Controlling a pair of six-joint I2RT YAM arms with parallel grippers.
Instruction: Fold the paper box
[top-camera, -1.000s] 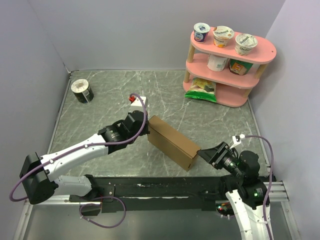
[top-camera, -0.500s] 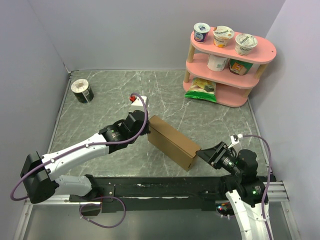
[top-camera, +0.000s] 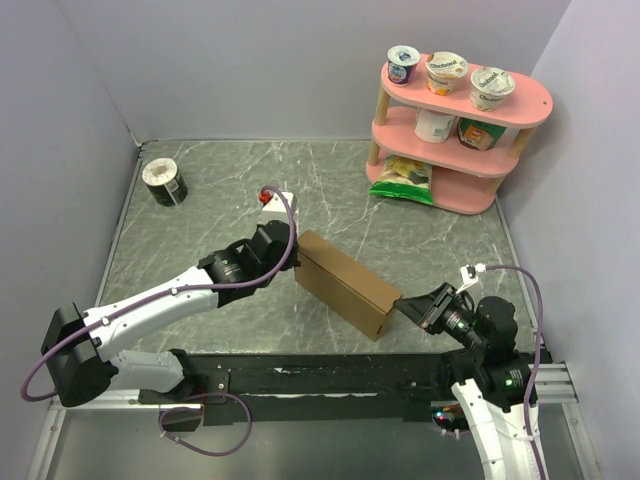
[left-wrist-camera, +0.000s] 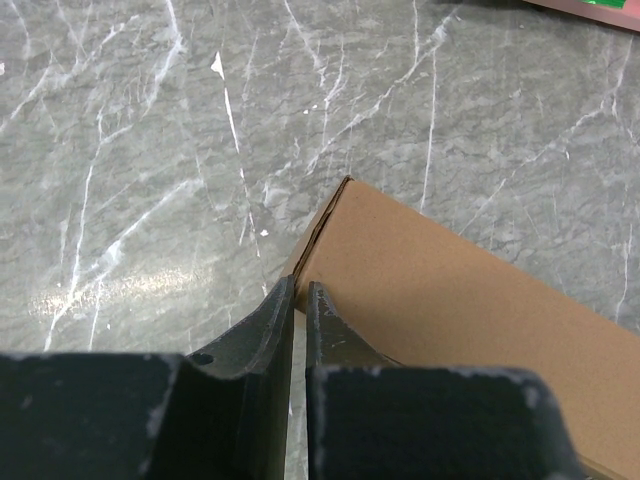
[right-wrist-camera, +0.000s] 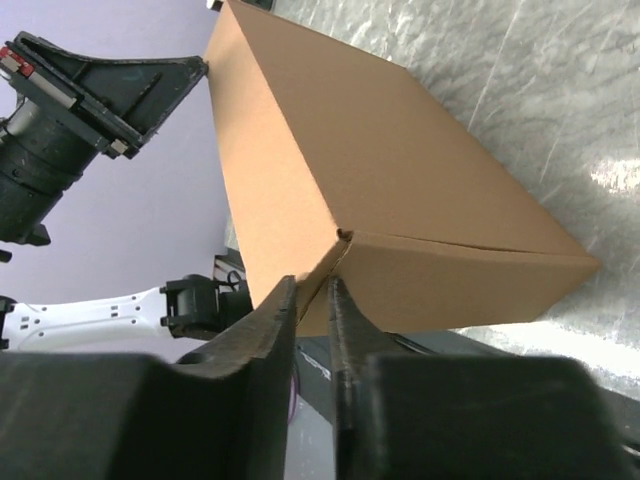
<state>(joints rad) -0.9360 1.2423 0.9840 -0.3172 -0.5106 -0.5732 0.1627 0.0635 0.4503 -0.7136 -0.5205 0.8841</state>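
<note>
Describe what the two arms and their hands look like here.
The left arm and right arm both have white links and black joint housings. A purple cable loops along each arm. The left hand and right hand each have two dark, flat, tapering fingers with scuffed, pale-speckled edges.

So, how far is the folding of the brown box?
Done: the box already lies as a closed rectangular shape, no loose flap showing. In hand: the right claw seems to pinch its near end corner, and the closed left claw sits at the far end. Left: probably only pressing the ends shut.
</note>
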